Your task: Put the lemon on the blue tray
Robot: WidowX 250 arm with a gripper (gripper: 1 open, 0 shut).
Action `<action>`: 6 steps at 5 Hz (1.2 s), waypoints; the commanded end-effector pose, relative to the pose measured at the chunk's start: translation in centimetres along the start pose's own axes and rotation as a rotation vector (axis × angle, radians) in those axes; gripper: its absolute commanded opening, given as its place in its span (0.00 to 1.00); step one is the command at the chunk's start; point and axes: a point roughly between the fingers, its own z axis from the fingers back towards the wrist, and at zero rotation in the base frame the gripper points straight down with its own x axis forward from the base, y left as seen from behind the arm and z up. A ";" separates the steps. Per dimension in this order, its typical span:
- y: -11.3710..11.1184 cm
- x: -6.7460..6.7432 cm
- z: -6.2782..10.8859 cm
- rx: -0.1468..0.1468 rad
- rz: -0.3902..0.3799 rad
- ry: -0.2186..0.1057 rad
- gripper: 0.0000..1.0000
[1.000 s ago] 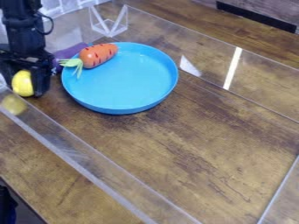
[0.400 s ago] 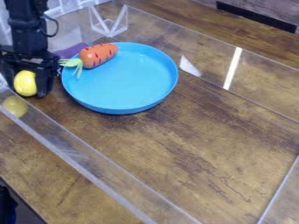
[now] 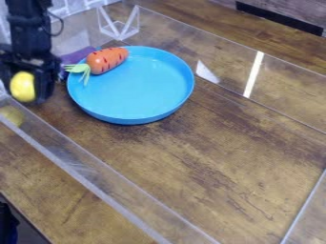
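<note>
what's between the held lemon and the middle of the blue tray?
In the camera view, a gripper finger, a strip of bare table and the tray's left rim. The gripper holds the lemon just left of the blue tray; the carrot sits further back on the rim.

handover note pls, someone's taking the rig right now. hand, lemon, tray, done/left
Hand: shut on the lemon, pointing down, left of the blue tray.
Lemon: in the hand's grip, apparently just off the table, not yet over the tray.
Blue tray: on the table; a carrot lies on its far-left rim.
Done: lemon grasped.
Left: carry it over the tray, set it down clear of the carrot, release.
</note>
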 end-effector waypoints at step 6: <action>-5.1 -1.0 8.0 0.054 -0.236 -0.181 0.00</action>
